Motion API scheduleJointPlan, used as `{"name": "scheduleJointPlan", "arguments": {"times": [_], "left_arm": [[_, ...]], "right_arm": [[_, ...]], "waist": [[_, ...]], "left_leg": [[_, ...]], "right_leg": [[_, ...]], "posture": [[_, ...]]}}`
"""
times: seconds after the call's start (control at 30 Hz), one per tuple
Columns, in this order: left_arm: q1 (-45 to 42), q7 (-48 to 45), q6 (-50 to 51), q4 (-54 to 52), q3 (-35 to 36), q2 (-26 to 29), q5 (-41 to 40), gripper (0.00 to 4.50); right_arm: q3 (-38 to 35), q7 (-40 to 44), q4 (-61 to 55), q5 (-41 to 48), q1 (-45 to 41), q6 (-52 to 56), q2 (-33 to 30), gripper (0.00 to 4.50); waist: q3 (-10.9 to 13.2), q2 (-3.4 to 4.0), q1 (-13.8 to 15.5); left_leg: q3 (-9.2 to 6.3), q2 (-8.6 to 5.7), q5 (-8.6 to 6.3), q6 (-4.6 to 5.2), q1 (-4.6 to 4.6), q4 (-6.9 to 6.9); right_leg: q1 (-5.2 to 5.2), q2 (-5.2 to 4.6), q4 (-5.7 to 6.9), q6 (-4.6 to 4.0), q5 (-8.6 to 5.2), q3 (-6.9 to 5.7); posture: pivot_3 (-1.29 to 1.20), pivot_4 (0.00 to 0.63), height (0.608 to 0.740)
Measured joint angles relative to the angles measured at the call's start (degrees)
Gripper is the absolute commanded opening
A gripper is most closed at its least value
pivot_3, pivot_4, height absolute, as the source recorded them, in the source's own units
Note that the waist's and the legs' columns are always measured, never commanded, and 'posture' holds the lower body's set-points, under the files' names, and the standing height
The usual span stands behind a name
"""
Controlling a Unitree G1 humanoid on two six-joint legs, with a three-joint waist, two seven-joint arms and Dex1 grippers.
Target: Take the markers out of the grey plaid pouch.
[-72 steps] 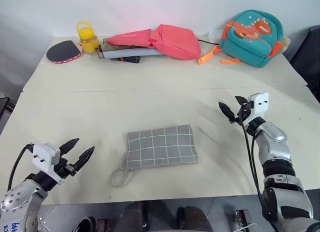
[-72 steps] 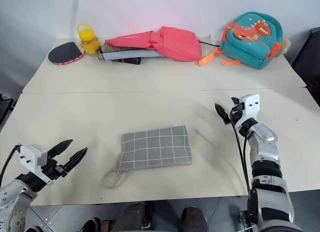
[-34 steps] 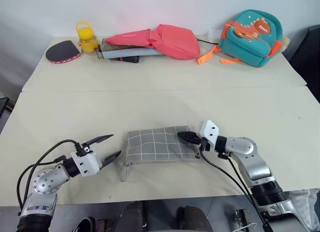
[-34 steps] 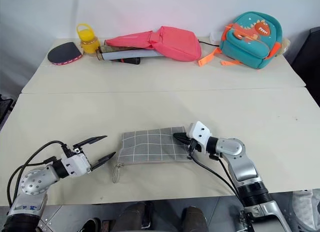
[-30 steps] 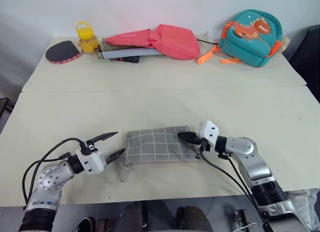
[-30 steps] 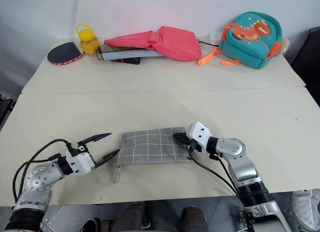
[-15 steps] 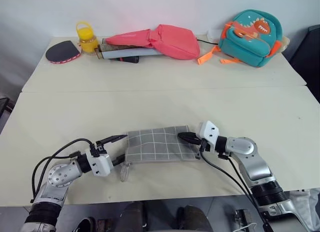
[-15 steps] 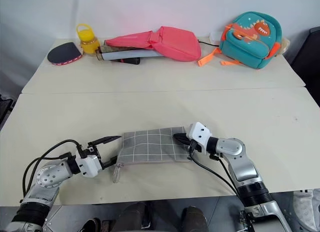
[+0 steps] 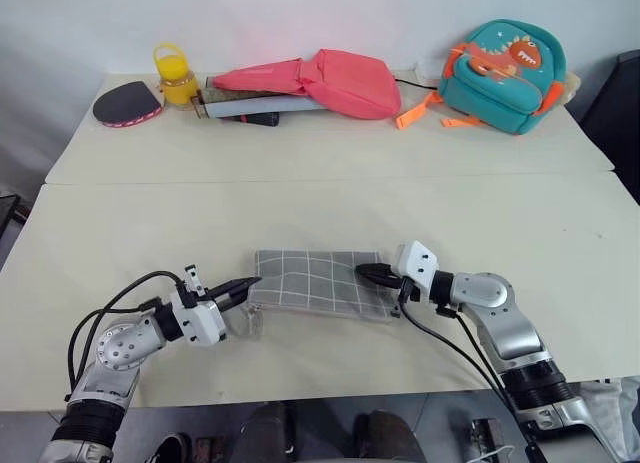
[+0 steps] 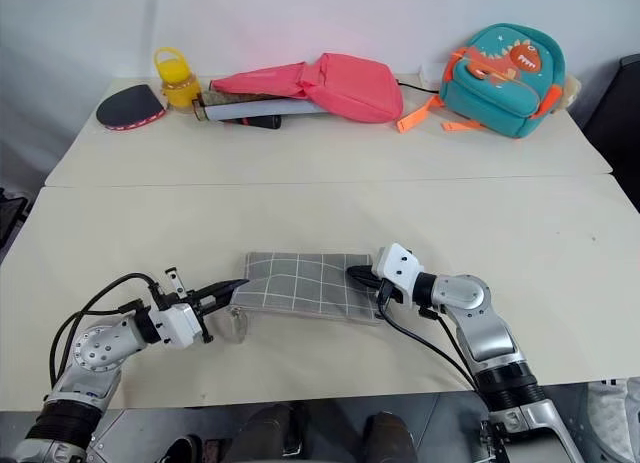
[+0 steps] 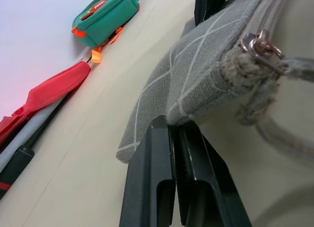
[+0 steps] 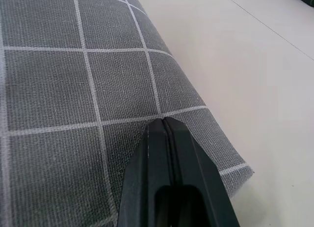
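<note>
Early going: the left gripper (image 9: 246, 284) and right gripper (image 9: 368, 273), both clenched, pinch opposite ends of the pouch (image 9: 315, 282) between their fingers, markers not yet out.

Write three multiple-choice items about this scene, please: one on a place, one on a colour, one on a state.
1. Where does the grey plaid pouch lie?
A. between the two grippers
B. on the teal backpack
C. under the paddle

2. What colour is the bag at the table's far edge, beside the teal backpack?
A. blue
B. pink
C. black

3. How is the left gripper?
A. wide open
B. shut at the pouch's strap end
C. holding a bottle

Answers: 1 A, the right gripper is at its other end. 2 B, it is pink. 3 B, its fingers meet at the pouch's corner.
</note>
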Motion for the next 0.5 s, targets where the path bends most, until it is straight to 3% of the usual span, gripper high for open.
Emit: {"name": "scheduleJointPlan", "arguments": {"times": [0.1, 0.37, 0.5], "left_arm": [[0.66, 0.57, 0.75, -0.55, 0.26, 0.0, -0.12, 0.0], [0.89, 9.4, 8.39, -3.67, 2.04, -2.51, 5.51, 0.0], [-0.02, 15.72, 14.22, -5.96, 3.03, -4.22, 10.51, 0.0]], "right_arm": [[-0.03, 0.1, 0.08, 0.45, -0.95, 0.48, 0.23, 0.58], [-5.47, -0.31, -2.85, 11.41, -8.73, 11.49, 2.48, 3.33], [-5.91, 3.86, -11.36, 21.58, -7.36, 25.12, -1.43, 3.33]], "waist": [[0.0, 0.0, -0.02], [0.0, 0.0, 0.37], [0.0, 0.01, 0.3]], "left_leg": [[0.0, 0.01, 0.0, 0.0, 0.0, 0.0], [-0.15, -0.06, 0.09, 0.07, -0.01, 0.01], [-0.25, -0.07, 0.07, 0.11, -0.07, 0.01]], "right_leg": [[-0.01, 0.0, 0.0, 0.0, 0.0, 0.0], [0.04, -0.04, 0.05, 0.01, 0.0, 0.0], [0.05, -0.09, 0.03, 0.0, 0.0, 0.01]], "posture": [[0.0, 0.15, 0.74], [0.0, 0.15, 0.74], [0.0, 0.15, 0.74]]}}
